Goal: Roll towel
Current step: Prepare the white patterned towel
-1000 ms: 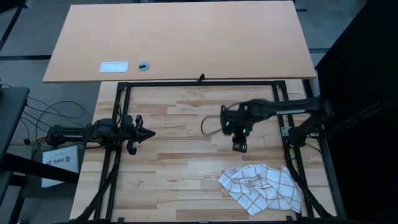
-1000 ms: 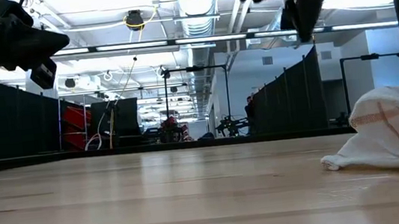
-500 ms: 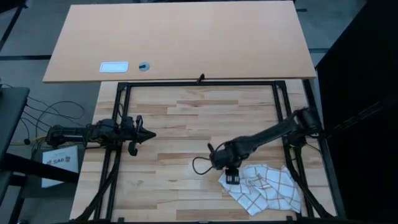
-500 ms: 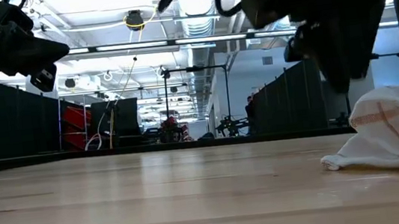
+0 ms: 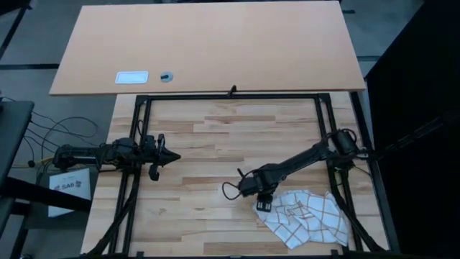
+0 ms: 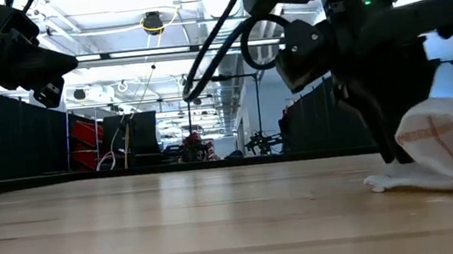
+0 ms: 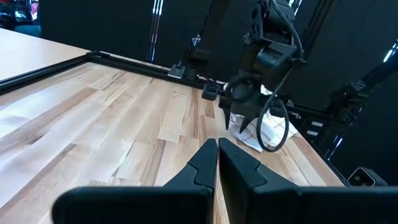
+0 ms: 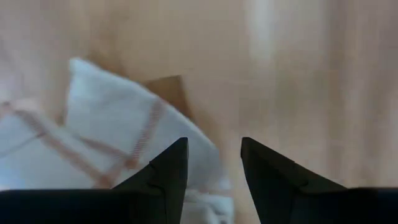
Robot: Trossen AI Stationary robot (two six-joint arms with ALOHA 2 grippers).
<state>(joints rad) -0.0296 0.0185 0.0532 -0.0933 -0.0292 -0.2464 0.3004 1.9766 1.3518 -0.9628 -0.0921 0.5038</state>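
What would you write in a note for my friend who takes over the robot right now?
Right gripper: open, low at the left edge of the towel, one corner between its fingers, nothing gripped yet.
Left gripper: shut, empty, waiting above the table's left side.
Towel: crumpled in a heap at the near right corner of the wooden table.
Done: the right arm is at the towel.
Left: grab it, spread it flat, roll it up.
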